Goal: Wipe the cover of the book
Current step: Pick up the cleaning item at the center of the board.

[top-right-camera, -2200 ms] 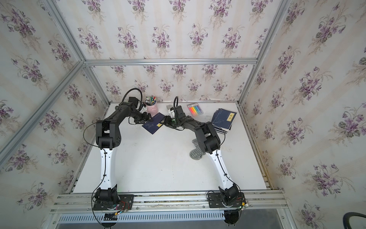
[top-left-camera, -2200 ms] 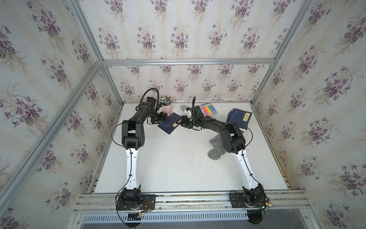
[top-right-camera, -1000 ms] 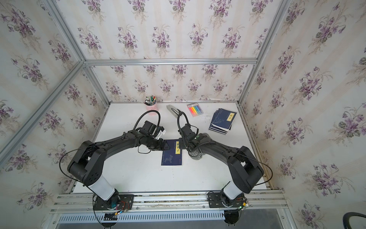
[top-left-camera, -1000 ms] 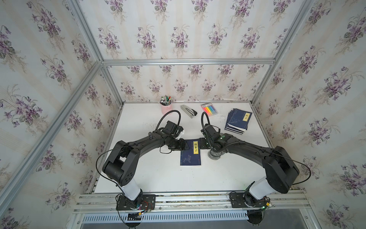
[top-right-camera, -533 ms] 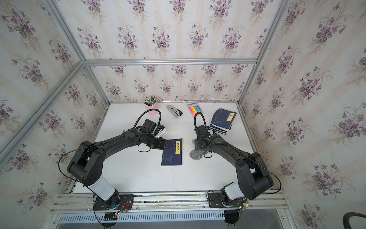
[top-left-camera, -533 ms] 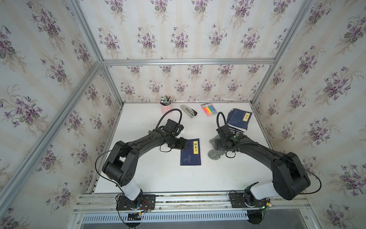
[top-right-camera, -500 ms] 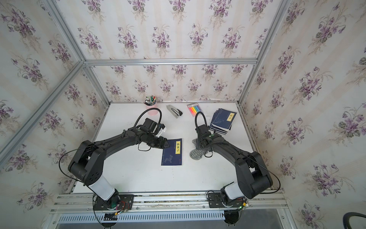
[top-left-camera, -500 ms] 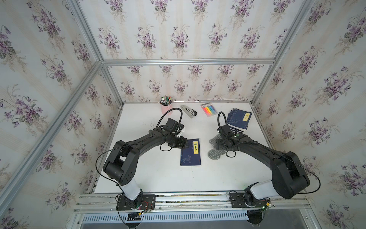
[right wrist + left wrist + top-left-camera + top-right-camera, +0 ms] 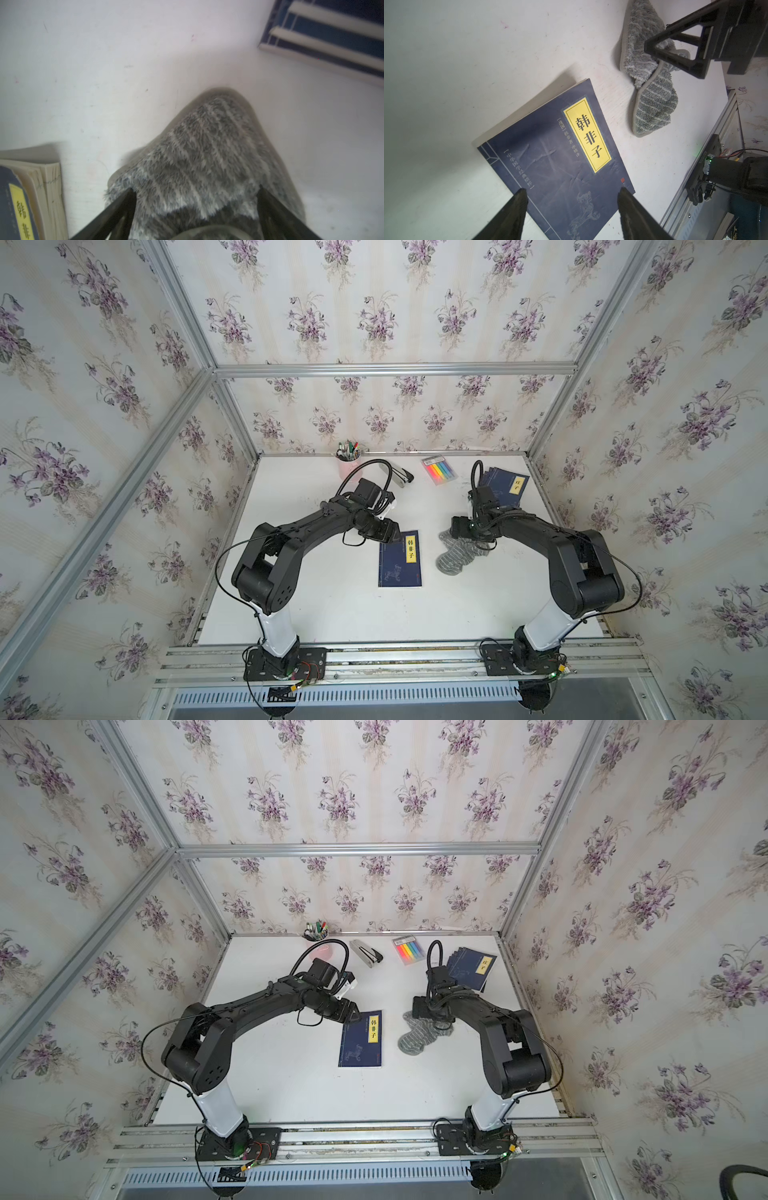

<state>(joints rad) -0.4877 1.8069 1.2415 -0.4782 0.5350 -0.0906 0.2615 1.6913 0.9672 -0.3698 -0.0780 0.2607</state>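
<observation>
Placement of the grey striped cloth (image 9: 455,554) relative to the right end effector (image 9: 195,189) is judged to be what the coming move turns on. The cloth is seen directly beneath that end effector, whose fingers are spread wide on either side of the raised fold and not closed on it, so nothing is held. The cloth's long axis is laid diagonally, from under the right end effector toward the near side of the tabletop (image 9: 332,614). The book (image 9: 400,559) is laid flat and closed near the middle of the tabletop, cover up. It sits just beside the cloth on the left arm's side, with a narrow strip of bare surface seen between them. Its long axis is run from the back wall toward the robot bases. The yellow title label (image 9: 588,135) is set at the far end, along the edge facing the cloth, so the head of the book is pointed at the back wall. The left end effector (image 9: 572,190) is held at the book's far corner on the left arm's side, fingers partly apart with nothing between them; the cover is not touched. The right arm is judged nearer the cloth, so a closing of its fingers and a short sideways carry onto the cover is expected; the wipe is not yet begun.
</observation>
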